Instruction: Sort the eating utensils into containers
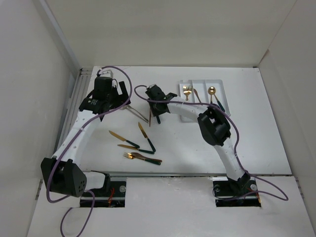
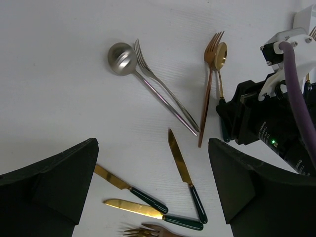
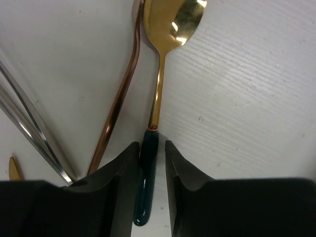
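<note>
My right gripper (image 3: 152,148) is down on the table with its jaws straddling the dark green handle of a gold spoon (image 3: 175,19). The left finger (image 3: 129,163) touches the handle and a thin gap remains at the right finger. A copper fork (image 3: 118,103) lies just left of the spoon. My left gripper (image 2: 153,143) hangs open beyond three gold knives (image 2: 183,168) with green handles, holding nothing. A silver spoon (image 2: 121,58) and a silver fork (image 2: 163,86) lie crossed near it. The white tray of containers (image 1: 202,83) holds a gold fork (image 1: 186,91) and a gold spoon (image 1: 212,91).
Two forks (image 1: 140,157) lie near the front of the table beside the knives (image 1: 129,147). White walls stand around the table on the left, back and right. The right arm's purple cable (image 1: 148,94) loops above the silver pair.
</note>
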`<state>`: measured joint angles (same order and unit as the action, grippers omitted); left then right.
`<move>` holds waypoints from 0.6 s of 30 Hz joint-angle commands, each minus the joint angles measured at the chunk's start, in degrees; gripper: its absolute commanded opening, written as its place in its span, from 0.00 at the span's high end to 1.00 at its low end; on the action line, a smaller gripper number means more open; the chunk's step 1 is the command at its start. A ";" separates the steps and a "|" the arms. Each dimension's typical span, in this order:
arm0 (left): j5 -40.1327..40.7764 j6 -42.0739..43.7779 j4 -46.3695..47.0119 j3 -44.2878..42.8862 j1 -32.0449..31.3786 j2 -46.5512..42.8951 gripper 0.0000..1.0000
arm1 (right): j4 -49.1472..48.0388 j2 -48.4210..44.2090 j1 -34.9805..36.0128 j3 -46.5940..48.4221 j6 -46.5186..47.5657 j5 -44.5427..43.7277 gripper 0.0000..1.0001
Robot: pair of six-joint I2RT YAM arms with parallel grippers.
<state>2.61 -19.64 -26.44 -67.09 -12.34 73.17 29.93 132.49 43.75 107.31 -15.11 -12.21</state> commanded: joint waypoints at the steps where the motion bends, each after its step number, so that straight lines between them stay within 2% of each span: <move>1: 0.02 -0.49 0.94 0.73 0.56 -2.85 0.08 | 1.71 1.37 0.11 -1.30 -0.09 -1.15 0.68; 5: 0.02 -1.01 0.95 0.73 1.09 -2.85 0.08 | 0.30 0.84 -1.20 -2.72 -2.98 0.60 0.76; 7: -0.50 -1.02 0.95 0.73 1.61 -3.38 0.08 | -0.48 -0.21 -2.87 -3.33 -4.13 1.83 0.85; 13: -1.55 -1.02 0.95 0.73 2.14 -3.38 0.08 | -3.29 -2.14 -3.49 -5.79 -4.66 4.64 1.00; 18: -3.92 -2.07 0.95 0.12 3.20 -2.33 0.08 | -5.68 -6.88 -4.11 -7.02 -5.19 7.63 1.00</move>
<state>0.54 -20.49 -26.39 -66.72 -9.78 71.70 24.86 129.56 40.14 101.69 -19.44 -7.18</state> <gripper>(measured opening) 0.919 0.194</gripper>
